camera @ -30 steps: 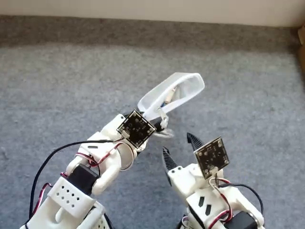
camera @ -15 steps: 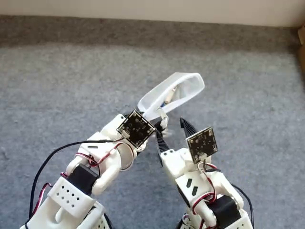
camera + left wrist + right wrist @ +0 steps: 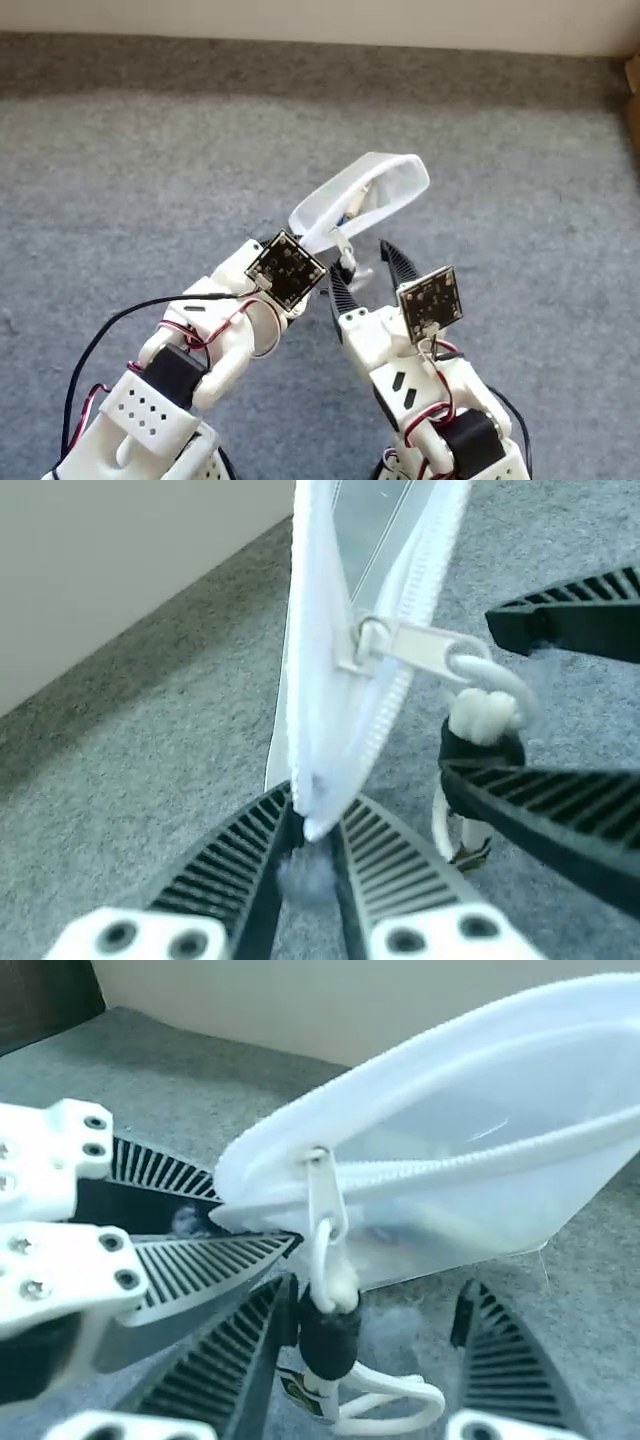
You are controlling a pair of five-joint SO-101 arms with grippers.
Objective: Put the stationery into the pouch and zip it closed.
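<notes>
zip step | left gripper (image 3: 305, 825) clamps pouch (image 3: 312, 630) corner | right gripper (image 3: 375, 1300) spread wide, straddling zipper pull (image 3: 325, 1205), empty | pinch it squarely, draw straight

The left gripper (image 3: 250, 1222) clamps the slider end of a white translucent pouch (image 3: 480, 1160), whose zip teeth stand parted along its length, grey carpet (image 3: 160, 1080) beneath. A metal zip pull (image 3: 325, 1205) hangs from the slider, and its white cord loop (image 3: 385, 1400) dangles between the spread black fingers of the right gripper (image 3: 375, 1295).
</notes>
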